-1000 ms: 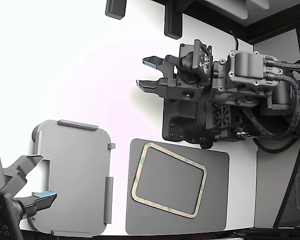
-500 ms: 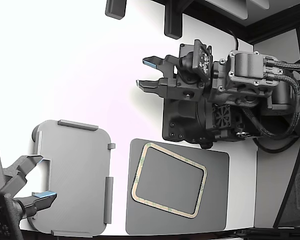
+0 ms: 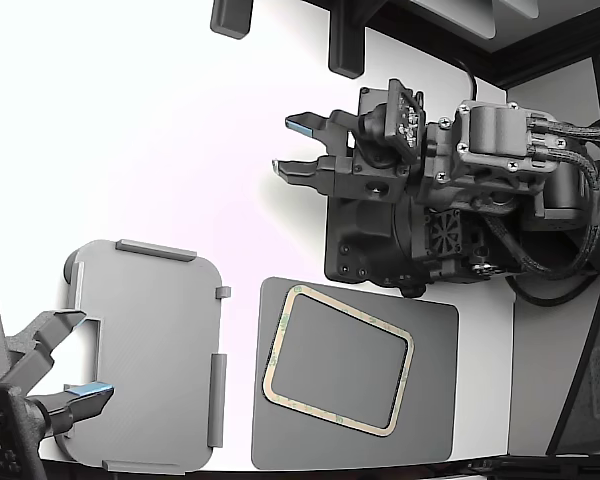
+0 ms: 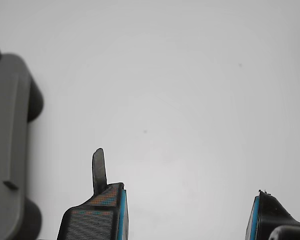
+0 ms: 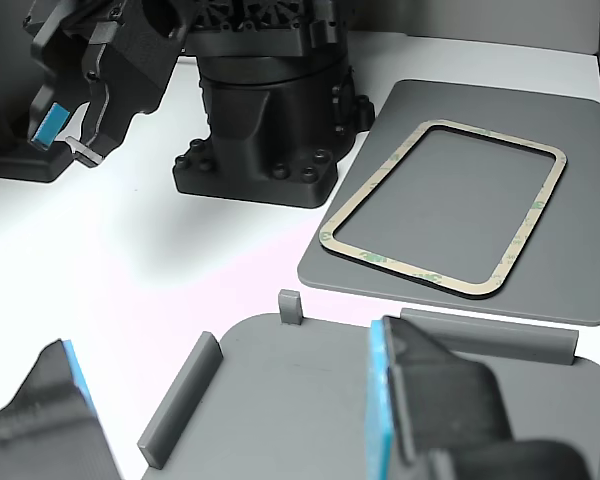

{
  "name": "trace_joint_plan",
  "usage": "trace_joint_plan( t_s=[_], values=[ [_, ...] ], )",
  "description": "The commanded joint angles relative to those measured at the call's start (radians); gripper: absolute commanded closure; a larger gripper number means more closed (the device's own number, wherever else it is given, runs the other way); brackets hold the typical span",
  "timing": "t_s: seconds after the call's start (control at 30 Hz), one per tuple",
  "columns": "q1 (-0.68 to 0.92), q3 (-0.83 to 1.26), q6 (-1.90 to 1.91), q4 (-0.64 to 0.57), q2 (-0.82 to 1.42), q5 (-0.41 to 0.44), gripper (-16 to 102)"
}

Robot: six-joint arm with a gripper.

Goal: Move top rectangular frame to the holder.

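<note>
The top rectangular frame is seen lying flat and askew on the dark grey mat, beside the holder, and with the gripper spread empty, the thin edge could be missed or bent if pinched carelessly.

A dark grey flat mat lies on the white table, near the front edge in the exterior view, its corners rounded. It sits just beside a black bolted base block, which stands upright on the table behind it. At the table's far edge, two dark brackets hang over the white surface, well apart from the mat.
</note>
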Motion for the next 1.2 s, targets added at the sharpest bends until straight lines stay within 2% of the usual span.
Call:
trace_joint_plan(
  t_s=[0.0, 1.17],
  values=[
    [-0.015, -0.021, -0.002, -0.006, 0.021, -0.002, -14],
    [-0.015, -0.021, -0.014, -0.008, 0.021, -0.018, -14]
  ],
)
